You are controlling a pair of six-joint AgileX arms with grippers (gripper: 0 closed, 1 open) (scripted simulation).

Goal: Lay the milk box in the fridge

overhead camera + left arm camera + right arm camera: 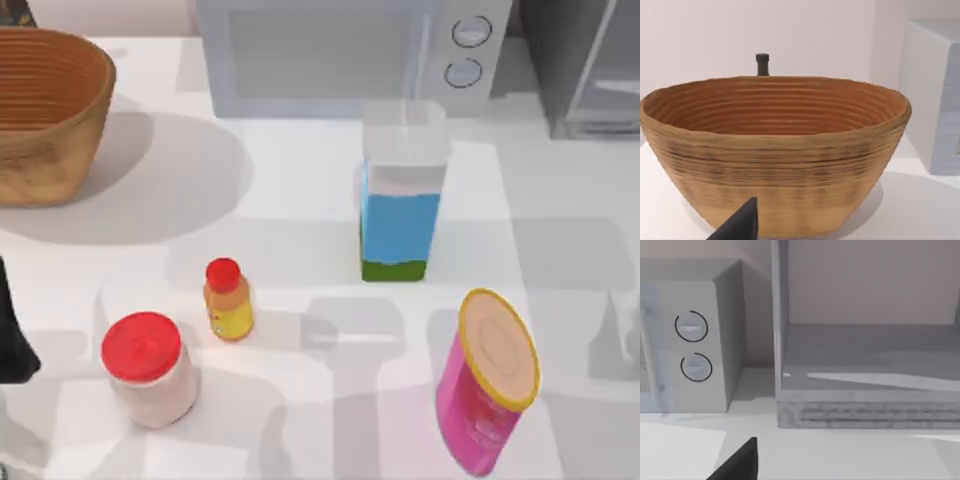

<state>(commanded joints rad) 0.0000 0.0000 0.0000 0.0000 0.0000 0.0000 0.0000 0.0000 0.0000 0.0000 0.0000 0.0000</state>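
Top view, inspected from my remote station: the milk box (pixel 400 205) stands upright on the white tabletop (pixel 300 210), right of centre in the frame. Its long axis is vertical; the white top points up toward the camera and sits toward the upper edge of the frame, the green base band toward the lower edge. It stands free, touching nothing.

Directly above it in the frame, close but apart, is the microwave (pixel 340 55), its two dials near the upper right. The fridge (pixel 585 65) occupies the upper right corner, only partly in frame, to the upper right of the carton and well apart from it. In the right wrist view the fridge (pixel 865 365) shows an open grey interior with a light frame post, just beside the microwave (pixel 695 340).

Other items: a wicker basket (pixel 45 110) at the upper left; a small red-capped bottle (pixel 227 300) lower left of the carton; a red-lidded jar (pixel 148 368) at the lower left; a pink can with a yellow rim (pixel 488 380), tilted, at the lower right.

My left arm (pixel 14 335) shows as a dark shape at the left edge. The left gripper (pixel 740 225) appears as a dark fingertip low in the left wrist view, facing the basket; the right gripper (pixel 737 462) likewise, facing the fridge. I cannot tell how far either is open; nothing is seen held in either.
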